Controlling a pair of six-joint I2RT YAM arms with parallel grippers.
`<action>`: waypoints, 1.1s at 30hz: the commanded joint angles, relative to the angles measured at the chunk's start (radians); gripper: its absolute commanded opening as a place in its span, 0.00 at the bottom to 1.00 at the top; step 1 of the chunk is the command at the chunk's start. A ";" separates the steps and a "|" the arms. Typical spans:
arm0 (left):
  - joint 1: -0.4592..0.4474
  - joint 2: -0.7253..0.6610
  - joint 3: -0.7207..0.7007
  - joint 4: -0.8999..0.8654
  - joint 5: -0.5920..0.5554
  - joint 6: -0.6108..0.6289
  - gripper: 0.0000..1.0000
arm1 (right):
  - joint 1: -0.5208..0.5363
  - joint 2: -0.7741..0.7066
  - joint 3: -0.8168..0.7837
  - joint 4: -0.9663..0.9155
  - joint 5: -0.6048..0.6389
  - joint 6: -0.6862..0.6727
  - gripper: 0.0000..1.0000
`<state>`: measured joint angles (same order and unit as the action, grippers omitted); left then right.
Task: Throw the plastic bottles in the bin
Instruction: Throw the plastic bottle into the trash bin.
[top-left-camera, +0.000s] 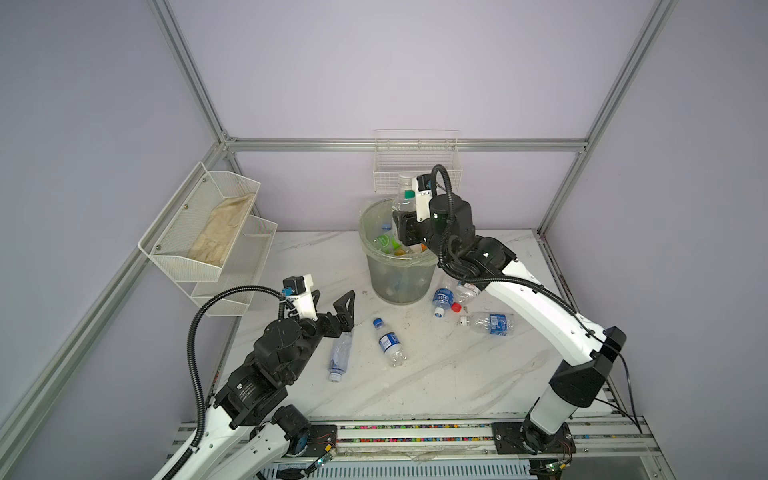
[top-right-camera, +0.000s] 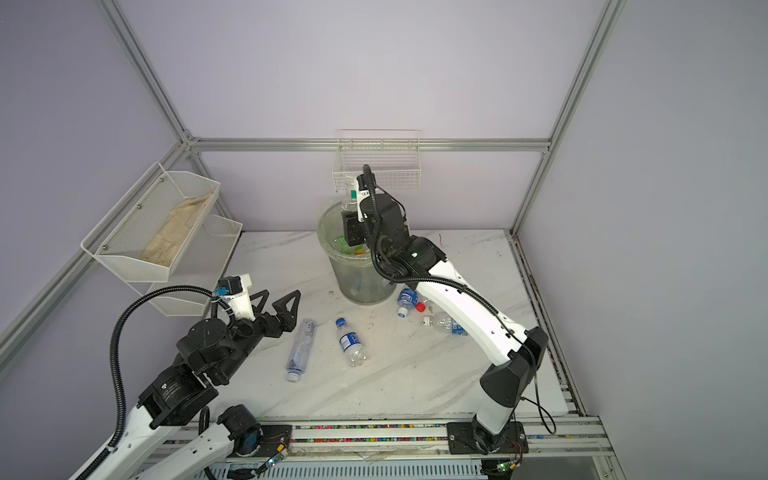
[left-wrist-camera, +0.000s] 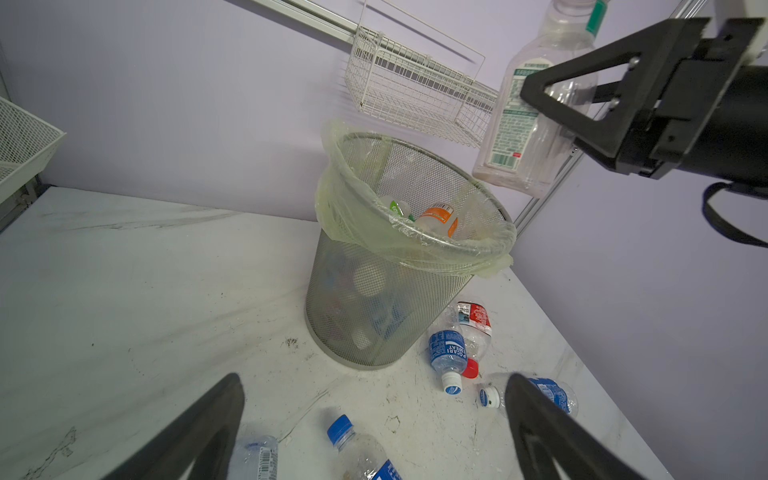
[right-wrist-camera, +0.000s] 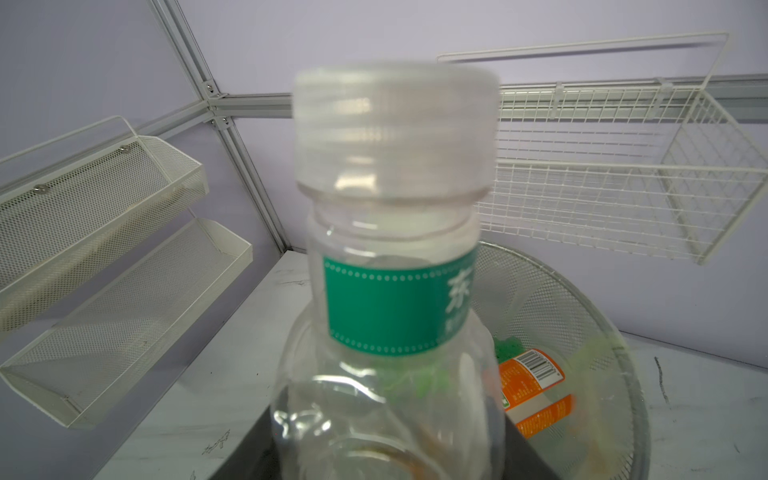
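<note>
- A white marble table (top-left-camera: 436, 374) fills a lilac-walled booth. The bin (top-left-camera: 382, 282), lined with a pale green bag, stands toward the back, where both arms look able to reach it.
- The right gripper (left-wrist-camera: 540, 99) is clamped across the body of a clear bottle (left-wrist-camera: 515, 137) with a green neck band and a white cap. It holds the bottle upright, high over the far side of the bin's rim. I judge this height is meant to clear the bag's edge, so the bottle falls inside once let go.
- I cannot tell whether the bottle hangs squarely over the opening. A release too near the rim could bounce it out.
- The bin already holds an orange-labelled bottle (left-wrist-camera: 440, 216) and others, lying close to the top, so little depth seems left.
- The left gripper (top-left-camera: 331, 300) hovers over the table with its jaws spread wide and nothing between them. It sits just beyond a crushed bottle (top-left-camera: 340, 353) and looks poised for the next pick.
- A blue-capped bottle (top-left-camera: 388, 343) lies nearby.
- A blue-labelled bottle (top-left-camera: 442, 300), a red-labelled bottle (left-wrist-camera: 476, 320) and a white-capped bottle (top-left-camera: 490, 323) lie at the bin's foot, under the right arm.
</note>
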<state>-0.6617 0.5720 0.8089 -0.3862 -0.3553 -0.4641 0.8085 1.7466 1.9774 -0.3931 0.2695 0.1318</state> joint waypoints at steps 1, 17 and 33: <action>0.001 -0.011 -0.024 -0.001 0.007 -0.013 0.96 | -0.011 0.083 0.129 -0.080 0.036 -0.026 0.49; 0.002 -0.014 -0.022 -0.025 -0.005 -0.014 0.96 | -0.009 -0.094 0.062 -0.103 0.062 0.011 0.97; 0.001 0.158 -0.001 -0.059 0.061 -0.071 0.99 | -0.013 -0.264 -0.160 -0.084 0.149 0.091 0.97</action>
<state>-0.6617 0.6968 0.8093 -0.4435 -0.3271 -0.5056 0.7986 1.5246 1.8252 -0.4850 0.3824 0.1921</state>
